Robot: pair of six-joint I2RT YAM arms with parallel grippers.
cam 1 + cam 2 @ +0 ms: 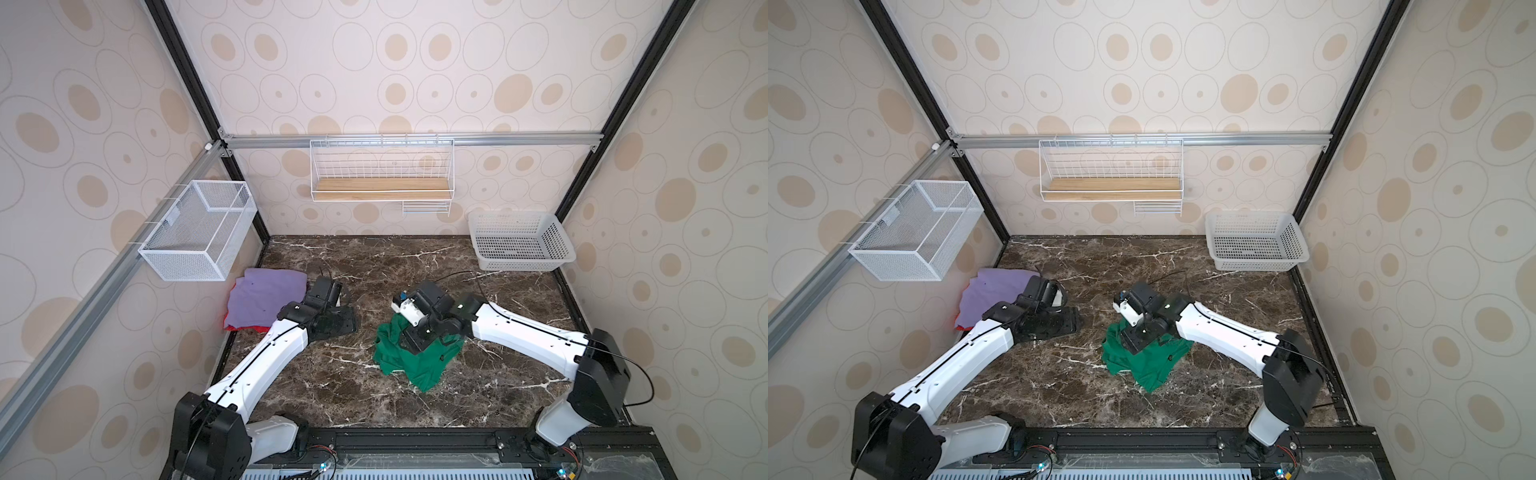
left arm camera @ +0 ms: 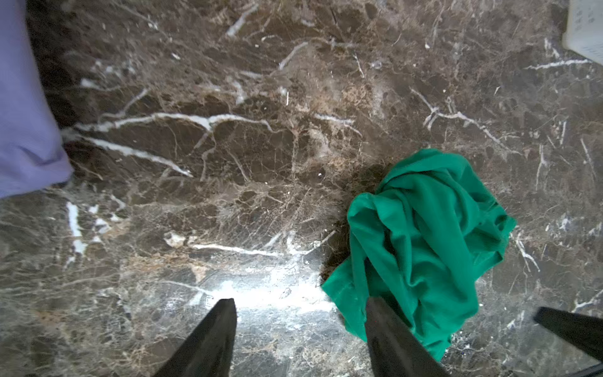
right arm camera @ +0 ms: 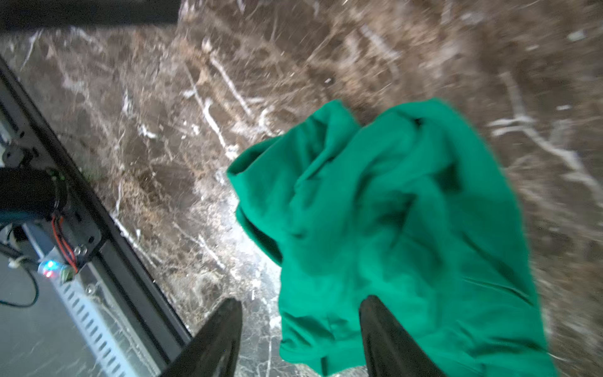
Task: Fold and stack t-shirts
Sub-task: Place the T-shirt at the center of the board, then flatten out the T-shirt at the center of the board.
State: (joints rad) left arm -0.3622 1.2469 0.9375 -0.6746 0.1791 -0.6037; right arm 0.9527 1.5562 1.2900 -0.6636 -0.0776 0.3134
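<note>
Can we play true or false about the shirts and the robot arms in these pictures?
1. The green t-shirt lies crumpled on the marble table. True.
2. The white plastic basket has a shirt in it. False: no shirt shows in it in either top view.
3. The purple t-shirt lies on top of a red t-shirt. True: the red peeks out from under it.
4. Both grippers are shut tight. False: the left gripper and the right gripper have their jaws apart and hold nothing.
5. The green t-shirt sits on the purple one. False: it lies apart from it, near the middle of the table.
</note>
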